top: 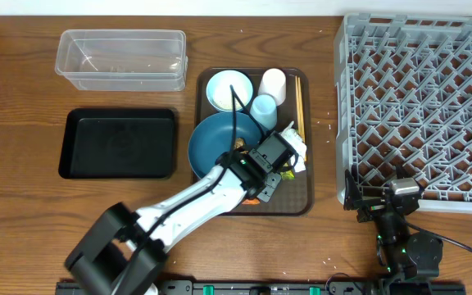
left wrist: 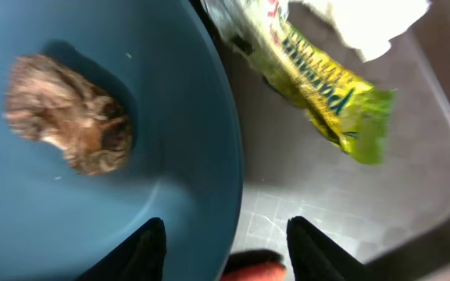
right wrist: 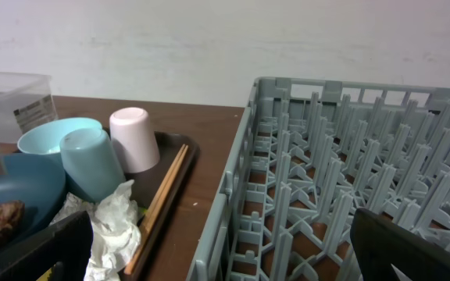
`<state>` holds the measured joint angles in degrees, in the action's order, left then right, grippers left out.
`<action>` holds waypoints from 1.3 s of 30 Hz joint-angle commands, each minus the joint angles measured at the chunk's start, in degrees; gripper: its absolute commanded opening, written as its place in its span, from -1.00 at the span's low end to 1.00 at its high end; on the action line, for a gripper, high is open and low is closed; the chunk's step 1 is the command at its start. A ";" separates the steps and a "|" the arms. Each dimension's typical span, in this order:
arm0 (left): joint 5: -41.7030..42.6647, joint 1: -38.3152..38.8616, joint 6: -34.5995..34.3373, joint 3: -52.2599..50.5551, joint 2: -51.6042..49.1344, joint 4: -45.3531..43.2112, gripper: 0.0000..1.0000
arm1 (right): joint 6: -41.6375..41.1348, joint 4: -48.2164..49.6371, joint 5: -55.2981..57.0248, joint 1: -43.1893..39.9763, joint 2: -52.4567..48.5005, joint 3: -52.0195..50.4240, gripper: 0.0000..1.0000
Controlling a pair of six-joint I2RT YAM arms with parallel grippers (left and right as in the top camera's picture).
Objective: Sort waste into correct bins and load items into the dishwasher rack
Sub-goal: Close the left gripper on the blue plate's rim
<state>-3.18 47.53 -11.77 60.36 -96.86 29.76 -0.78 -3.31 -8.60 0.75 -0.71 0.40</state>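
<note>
left pincer parted and empty above the rim of the dark blue dish, brown food lump seen inside the dish at the left side of the tray, right pincer spread wide, empty

On my feed I see 1 brown serving tray lying flat on the wooden table, near the middle of the overhead view, with its long sides running toward the far edge. The tabletop is dark, grained wood. In the right wrist view, a plain white wall stands behind the table.
</note>
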 commanded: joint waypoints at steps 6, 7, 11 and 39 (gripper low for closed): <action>-0.28 0.07 0.13 -0.81 -2.75 -0.48 0.03 | 0.66 -0.20 -0.26 -0.85 0.22 -0.09 0.99; -0.26 0.09 0.13 -0.81 -2.75 -0.57 0.03 | 0.66 -0.17 -0.26 -0.85 0.22 -0.09 0.99; 0.37 0.09 0.15 -0.81 -2.95 -0.57 0.03 | 0.66 -0.17 -0.26 -0.85 0.22 -0.09 0.99; 0.59 0.07 0.15 -0.76 -3.76 -1.57 -0.88 | 0.66 -0.17 -0.24 -0.85 0.22 -0.09 0.98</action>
<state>-4.47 47.86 -10.41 60.29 -101.67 27.44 -0.78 -3.31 -8.60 0.75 -0.71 0.40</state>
